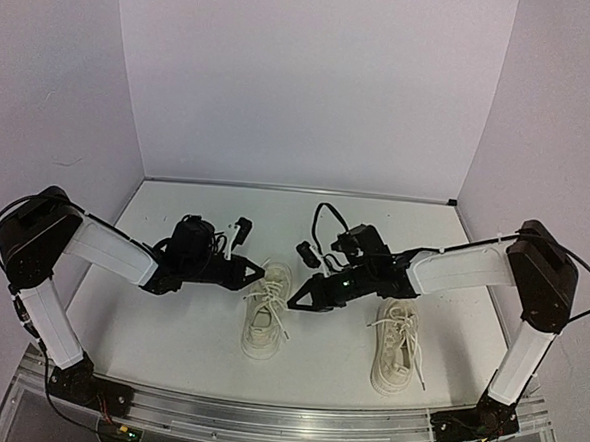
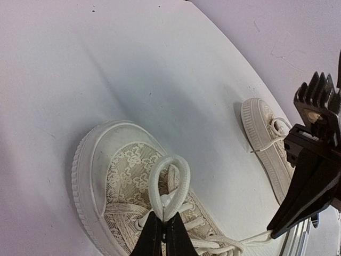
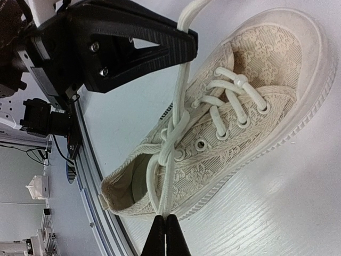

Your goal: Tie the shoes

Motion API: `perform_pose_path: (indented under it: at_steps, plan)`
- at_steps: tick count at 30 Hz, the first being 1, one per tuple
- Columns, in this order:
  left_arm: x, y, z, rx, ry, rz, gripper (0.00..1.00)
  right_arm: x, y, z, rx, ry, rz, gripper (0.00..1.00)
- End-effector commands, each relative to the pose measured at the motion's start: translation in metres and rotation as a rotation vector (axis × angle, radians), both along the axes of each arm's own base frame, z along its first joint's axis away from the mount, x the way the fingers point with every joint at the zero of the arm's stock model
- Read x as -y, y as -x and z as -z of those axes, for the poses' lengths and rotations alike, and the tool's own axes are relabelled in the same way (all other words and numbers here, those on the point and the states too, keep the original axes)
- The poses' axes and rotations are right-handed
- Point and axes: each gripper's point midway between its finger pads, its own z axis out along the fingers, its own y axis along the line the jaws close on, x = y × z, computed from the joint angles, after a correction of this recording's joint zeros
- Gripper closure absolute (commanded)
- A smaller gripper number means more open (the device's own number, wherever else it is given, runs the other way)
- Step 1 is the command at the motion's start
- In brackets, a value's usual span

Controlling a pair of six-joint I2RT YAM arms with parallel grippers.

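Note:
Two cream-white shoes lie on the table, the left shoe [image 1: 266, 321] and the right shoe [image 1: 398, 346]. Both grippers work at the left shoe. My left gripper [image 2: 163, 217] is shut on a white lace loop [image 2: 184, 178] that stands up over the shoe's lace-patterned toe [image 2: 114, 165]. My right gripper [image 3: 165, 217] is shut on a second lace loop [image 3: 151, 181] beside the shoe's heel opening. The two strands cross in a half-knot [image 3: 175, 133] above the top eyelets. From above, the left gripper [image 1: 259, 272] and right gripper [image 1: 295, 303] face each other over this shoe.
The right shoe [image 2: 266, 136] lies apart with loose laces, near the right arm. The right arm's black fingers [image 2: 306, 192] show in the left wrist view. A metal rail [image 1: 283, 416] runs along the table's near edge, and white walls enclose the back and sides.

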Motion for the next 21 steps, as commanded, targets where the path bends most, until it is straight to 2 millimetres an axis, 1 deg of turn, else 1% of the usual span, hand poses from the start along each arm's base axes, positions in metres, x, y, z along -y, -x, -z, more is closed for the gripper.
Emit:
perform_pose_path:
  at_steps: [1, 6, 13, 16, 21]
  plan:
    - [-0.003, -0.028, -0.019, 0.07, -0.002, -0.053, 1.0, -0.006, 0.016, -0.009, 0.002, -0.03, -0.033, 1.0]
    - [-0.005, -0.033, -0.014, 0.06, -0.018, -0.058, 1.0, -0.008, 0.024, -0.005, -0.007, -0.024, -0.044, 1.0]
    - [-0.007, -0.039, -0.009, 0.053, -0.028, -0.063, 1.0, -0.002, 0.031, 0.002, -0.023, -0.008, -0.043, 1.0]
    - [-0.008, -0.042, -0.007, 0.049, -0.028, -0.064, 1.0, 0.001, 0.035, 0.008, -0.034, 0.005, -0.045, 1.0]
    - [-0.006, -0.044, -0.005, 0.046, -0.03, -0.052, 1.0, 0.002, 0.041, 0.013, -0.045, 0.014, -0.053, 1.0]
